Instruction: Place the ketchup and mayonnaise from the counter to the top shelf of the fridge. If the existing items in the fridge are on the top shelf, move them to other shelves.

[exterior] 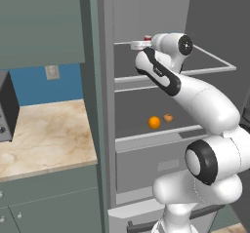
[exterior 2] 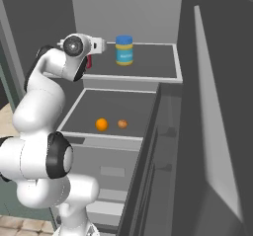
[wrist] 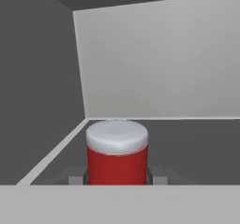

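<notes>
Nearest in the hand view, the end effector (wrist: 117, 177) has its two fingers (wrist: 75, 178) pressed against either side of the ketchup bottle (wrist: 117, 155), clamped on its red body just below the white cap, which faces the camera. Beneath and beyond the bottle lies the dark grey top shelf (wrist: 197, 143) of the fridge (wrist: 154, 59), its thin white rim running along the left edge toward the pale back wall. In the right base view the arm reaches in from the left at top-shelf height, with a sliver of the red bottle (exterior 2: 89, 60) showing under the wrist, held over the left part of the top shelf (exterior 2: 148, 67). Farther along the same shelf, to the right and deeper in, the mayonnaise jar (exterior 2: 124, 50) stands upright with its blue lid on. On the shelf below (exterior 2: 133, 111), an orange (exterior 2: 102, 124) and a smaller brownish lump (exterior 2: 122, 124) sit near each other but apart. In the left base view the beige marble surface (exterior: 44, 134) lies left of the fridge.
</notes>
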Available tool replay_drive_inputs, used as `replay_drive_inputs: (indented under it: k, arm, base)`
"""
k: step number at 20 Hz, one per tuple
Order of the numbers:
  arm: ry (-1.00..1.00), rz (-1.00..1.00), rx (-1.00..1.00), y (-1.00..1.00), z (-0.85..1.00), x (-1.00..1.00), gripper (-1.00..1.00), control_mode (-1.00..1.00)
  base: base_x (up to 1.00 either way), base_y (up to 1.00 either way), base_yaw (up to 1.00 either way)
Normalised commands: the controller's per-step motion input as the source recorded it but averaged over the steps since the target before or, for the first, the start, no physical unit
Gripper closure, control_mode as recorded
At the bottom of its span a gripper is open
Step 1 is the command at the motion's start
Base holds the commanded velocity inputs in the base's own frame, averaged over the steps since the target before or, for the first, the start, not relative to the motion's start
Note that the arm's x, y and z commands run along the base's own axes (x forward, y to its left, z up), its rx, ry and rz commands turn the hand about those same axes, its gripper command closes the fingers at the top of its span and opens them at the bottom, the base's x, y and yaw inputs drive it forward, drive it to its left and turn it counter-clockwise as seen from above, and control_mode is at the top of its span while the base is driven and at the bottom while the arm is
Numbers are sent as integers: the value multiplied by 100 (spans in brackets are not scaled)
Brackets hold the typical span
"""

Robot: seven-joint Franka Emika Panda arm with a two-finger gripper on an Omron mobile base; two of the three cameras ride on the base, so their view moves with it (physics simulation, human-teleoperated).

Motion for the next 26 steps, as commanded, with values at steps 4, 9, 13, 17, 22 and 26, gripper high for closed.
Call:
replay_drive_inputs:
  k: [4, 9, 13, 17, 22, 26]
  arm:
    - [0, 0, -2, 2, 0, 0, -100, -100]
    - [0, 0, 0, 0, 0, -4, -100, -100]
    - [0, 0, 0, 0, 13, -20, -100, -100]
    - [-1, 0, 0, -11, 31, -37, -100, -100]
    - [0, -4, 2, -49, 44, -80, -100, -100]
    - [0, -8, 0, -78, 38, -100, -100, -100]
  base:
    - [0, 0, 0]
    - [0, 0, 0]
    - [0, 0, 0]
    - [0, 0, 0]
    - [0, 0, 0]
    - [0, 0, 0]
